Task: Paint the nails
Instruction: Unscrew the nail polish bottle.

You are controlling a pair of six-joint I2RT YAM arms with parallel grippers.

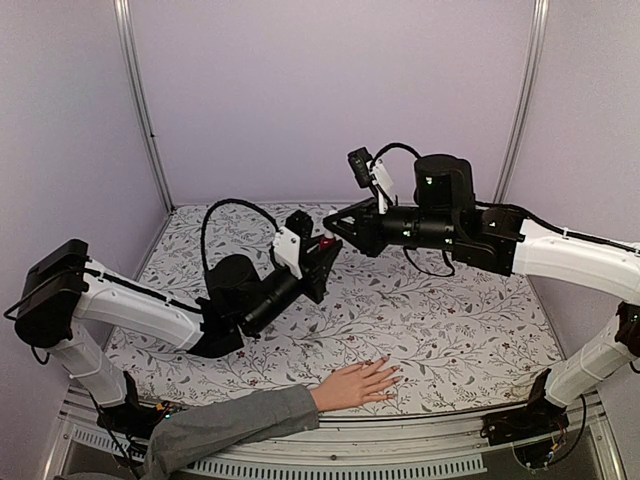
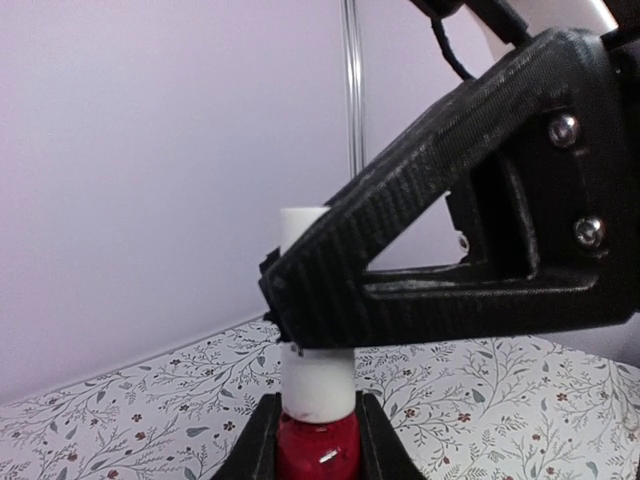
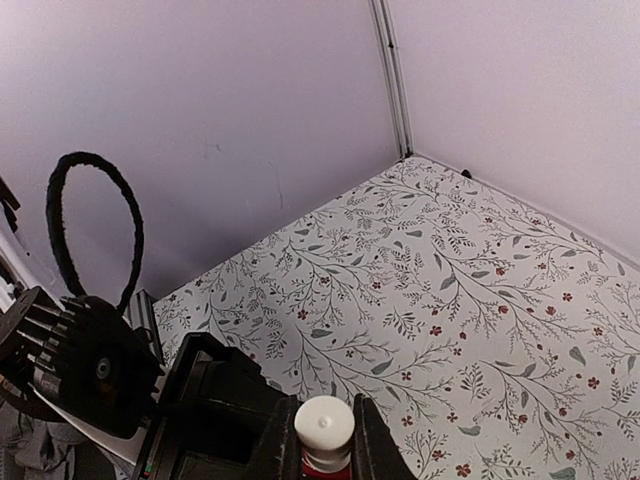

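While the nails (image 1: 392, 373) lie low at the near edge of the table (image 1: 470, 330), on a flesh-coloured hand (image 1: 352, 386) resting flat with its grey sleeve (image 1: 235, 425) entering from the left, their colour is too small to judge. The fingertips point toward the right arm's side. The red bottle (image 2: 318, 455) is held well above and behind the hand, at mid-table. Its long axis is upright, with the white cap (image 2: 318, 385) on top. The left gripper (image 2: 317, 430) is clamped on the bottle body from the side. The right gripper (image 3: 324, 430) is closed narrowly on the cap from the side. Judgement: the cap must lift along the bottle's vertical axis, then travel down and toward the near edge. The right arm is the one positioned to do this.
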